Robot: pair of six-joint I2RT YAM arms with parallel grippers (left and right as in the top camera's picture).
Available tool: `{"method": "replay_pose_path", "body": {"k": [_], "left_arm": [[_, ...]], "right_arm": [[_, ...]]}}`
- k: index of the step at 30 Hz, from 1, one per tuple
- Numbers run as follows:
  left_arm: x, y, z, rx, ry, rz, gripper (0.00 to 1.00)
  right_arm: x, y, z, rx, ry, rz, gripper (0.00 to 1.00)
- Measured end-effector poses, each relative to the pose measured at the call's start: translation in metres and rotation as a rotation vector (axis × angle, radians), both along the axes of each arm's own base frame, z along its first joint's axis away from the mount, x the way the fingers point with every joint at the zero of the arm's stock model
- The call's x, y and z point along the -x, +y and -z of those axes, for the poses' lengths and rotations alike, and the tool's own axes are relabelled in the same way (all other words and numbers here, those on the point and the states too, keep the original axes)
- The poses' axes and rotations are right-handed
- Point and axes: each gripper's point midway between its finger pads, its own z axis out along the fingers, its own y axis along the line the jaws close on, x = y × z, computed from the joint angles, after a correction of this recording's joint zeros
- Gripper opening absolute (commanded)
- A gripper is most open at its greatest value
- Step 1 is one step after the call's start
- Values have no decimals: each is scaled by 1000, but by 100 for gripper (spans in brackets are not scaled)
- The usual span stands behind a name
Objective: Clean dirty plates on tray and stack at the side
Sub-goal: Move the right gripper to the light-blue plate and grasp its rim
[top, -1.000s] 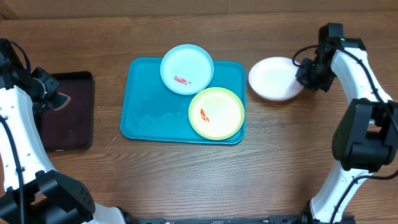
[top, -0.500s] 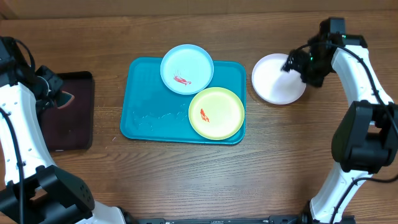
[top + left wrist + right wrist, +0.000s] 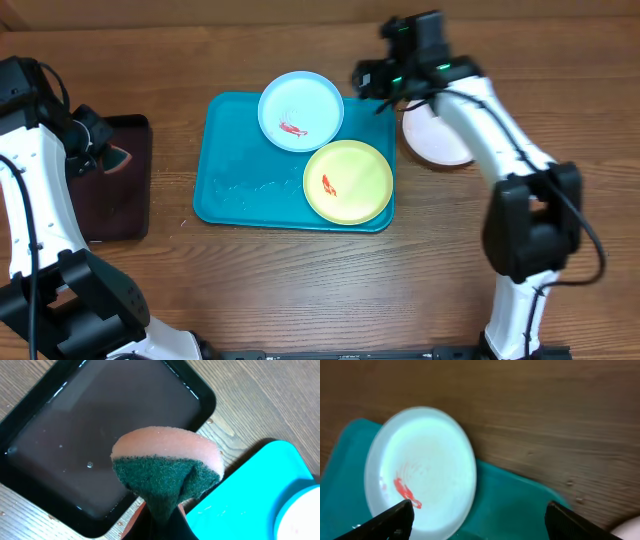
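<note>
The turquoise tray (image 3: 240, 160) holds a light blue plate (image 3: 300, 110) at its far edge and a yellow-green plate (image 3: 348, 181) at its right; each carries a red smear. To the right of the tray, a white plate (image 3: 440, 140) lies on the table, partly under my right arm. My right gripper (image 3: 368, 85) hangs open and empty over the tray's far right edge. In its wrist view, the blue plate (image 3: 420, 470) sits beyond its left finger (image 3: 385, 522). At the left, my left gripper (image 3: 162, 520) is shut on a pink-and-green sponge (image 3: 167, 467).
A dark maroon-black tray (image 3: 110, 210) with a wet film lies left of the turquoise tray, under the sponge; it also shows in the left wrist view (image 3: 100, 435). Bare wooden table surrounds both trays.
My right gripper opened, left the white plate lying on the table, and swung left to the tray's far edge by the blue plate. The left arm with the sponge barely moved.
</note>
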Motion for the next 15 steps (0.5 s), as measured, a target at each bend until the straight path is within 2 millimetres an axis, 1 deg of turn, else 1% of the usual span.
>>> {"method": "replay_pose_path", "body": {"k": [4, 7, 9, 11, 15], "left_arm": [[-1, -1, 0, 4, -2, 9, 4], [-1, -1, 0, 2, -3, 18, 4], [-1, -2, 0, 3, -4, 21, 4], [-1, -2, 0, 3, -5, 21, 4], [-1, -2, 0, 3, -5, 22, 4]], "right_arm": [[9, 30, 43, 76, 36, -34, 82], [14, 38, 68, 107, 70, -32, 77], [16, 40, 80, 111, 95, -13, 70], [17, 42, 87, 103, 112, 7, 62], [20, 51, 88, 70, 126, 13, 52]]}}
